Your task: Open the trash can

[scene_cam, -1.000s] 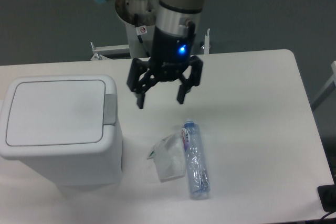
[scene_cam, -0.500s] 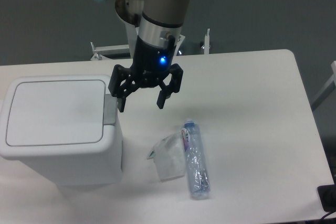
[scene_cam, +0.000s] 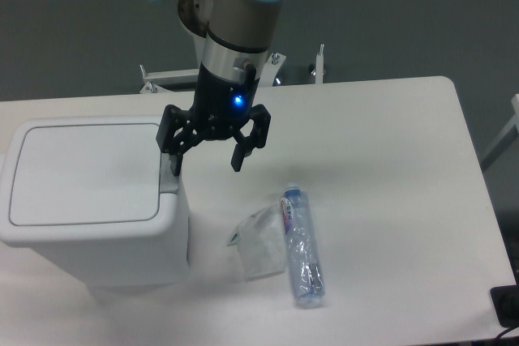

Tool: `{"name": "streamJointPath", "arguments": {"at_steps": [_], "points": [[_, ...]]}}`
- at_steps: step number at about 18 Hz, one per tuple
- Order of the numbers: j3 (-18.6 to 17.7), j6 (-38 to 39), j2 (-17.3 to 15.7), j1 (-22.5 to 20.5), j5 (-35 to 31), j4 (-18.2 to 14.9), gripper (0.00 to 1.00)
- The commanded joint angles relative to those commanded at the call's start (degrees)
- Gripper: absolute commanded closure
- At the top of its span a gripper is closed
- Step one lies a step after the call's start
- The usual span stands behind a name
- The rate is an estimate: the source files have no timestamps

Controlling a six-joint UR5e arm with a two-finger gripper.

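Observation:
The white boxy trash can (scene_cam: 89, 200) stands at the table's left, its flat lid (scene_cam: 85, 172) shut. Its small grey latch tab (scene_cam: 169, 177) sits on the lid's right edge. My gripper (scene_cam: 205, 165) is open and empty, hanging above the can's right side. Its left finger (scene_cam: 173, 160) is over the latch tab and partly hides it; its right finger (scene_cam: 237, 158) hangs over the bare table beside the can.
A clear plastic bottle (scene_cam: 301, 245) lies on the table right of the can, with a crumpled clear wrapper (scene_cam: 258, 242) beside it. A metal frame (scene_cam: 162, 80) stands behind the table's far edge.
My gripper has moved left, from over the table's middle to the can's right edge, staying open. The can, bottle and wrapper have not moved.

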State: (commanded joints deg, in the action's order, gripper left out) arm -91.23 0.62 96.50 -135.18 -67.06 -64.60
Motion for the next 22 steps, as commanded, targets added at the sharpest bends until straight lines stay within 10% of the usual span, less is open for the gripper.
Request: {"name": "streamJointPath", "arguments": {"at_steps": [14, 22], "points": [[-1.23, -0.17, -0.17, 0.44, -0.18, 2.81, 0.0], [9.04, -8.33, 2.01, -4.47, -6.4, 9.67, 0.0]]}}
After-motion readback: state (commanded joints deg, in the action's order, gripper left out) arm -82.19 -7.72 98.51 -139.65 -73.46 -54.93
